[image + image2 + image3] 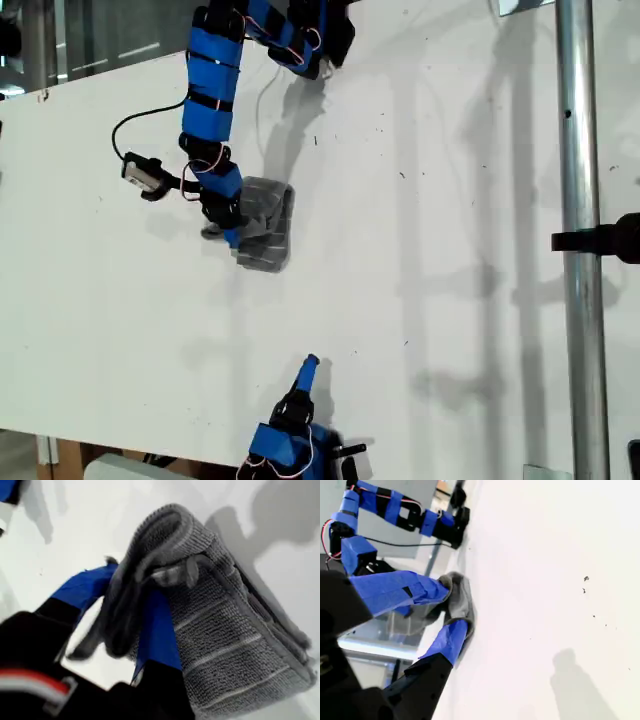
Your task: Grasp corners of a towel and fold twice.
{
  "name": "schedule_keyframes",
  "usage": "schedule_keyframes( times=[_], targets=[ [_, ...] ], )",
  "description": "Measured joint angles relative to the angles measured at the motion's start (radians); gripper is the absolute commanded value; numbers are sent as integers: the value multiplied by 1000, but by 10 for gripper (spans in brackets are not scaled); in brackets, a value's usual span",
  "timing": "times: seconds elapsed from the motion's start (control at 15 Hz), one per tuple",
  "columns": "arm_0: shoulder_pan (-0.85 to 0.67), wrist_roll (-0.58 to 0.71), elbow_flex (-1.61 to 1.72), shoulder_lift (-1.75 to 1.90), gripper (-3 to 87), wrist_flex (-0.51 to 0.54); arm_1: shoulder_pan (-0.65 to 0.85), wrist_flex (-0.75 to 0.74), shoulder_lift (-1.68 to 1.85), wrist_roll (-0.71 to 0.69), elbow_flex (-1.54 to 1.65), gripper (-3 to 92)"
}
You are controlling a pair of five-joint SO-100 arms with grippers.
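The grey striped towel (268, 225) lies folded into a small thick bundle on the white table (450, 250), toward the exterior view's upper left. My first gripper (228, 228) is at the bundle's edge on the exterior view's left. In the first wrist view, my first gripper (134, 582) is shut on a rolled fold of the towel (225, 630), which sits between its blue fingers (157, 630). Stacked layer edges show at the bundle's far side; single corners cannot be told apart. My second gripper (308, 368) stands partly shut near the exterior view's bottom edge, well away from the towel (460, 597) and holding nothing (454, 607).
A vertical metal pole (578, 240) with a black clamp (605, 240) runs down the exterior view's right side. The first arm's base (310, 40) sits at the table's far edge. A small camera on a cable (145, 176) hangs off that arm.
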Motion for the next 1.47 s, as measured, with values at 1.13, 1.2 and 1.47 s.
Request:
schedule_keyframes(
  times=[1.13,1.2,1.47],
  targets=[
    [95,-97,158,2,104,103,-71,824,1681,411,1106,133],
    [123,-29,158,2,104,103,-67,836,1681,408,1106,133],
    [138,5,158,2,104,103,-81,841,1681,391,1106,133]
  ],
)
